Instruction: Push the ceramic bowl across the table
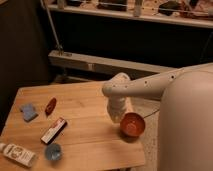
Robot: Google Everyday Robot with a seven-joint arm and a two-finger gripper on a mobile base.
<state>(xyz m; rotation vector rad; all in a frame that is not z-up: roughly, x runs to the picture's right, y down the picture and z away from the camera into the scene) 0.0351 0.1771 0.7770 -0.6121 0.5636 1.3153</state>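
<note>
The ceramic bowl (pixel 133 124) is small, round, orange-red and glossy with a lighter rim. It sits at the right edge of the light-brown wooden table (pixel 82 131), tilted toward the camera. My gripper (pixel 120 114) hangs at the end of the white arm, right against the bowl's left side. The arm's wrist hides the fingers.
A small dark red elongated object (pixel 50 105) and a blue pad (pixel 28 111) lie at the left. A flat red-and-white packet (pixel 53 130), a blue translucent cup (pixel 53 151) and a white bottle (pixel 18 154) lie near the front left. A railing (pixel 125 12) stands behind.
</note>
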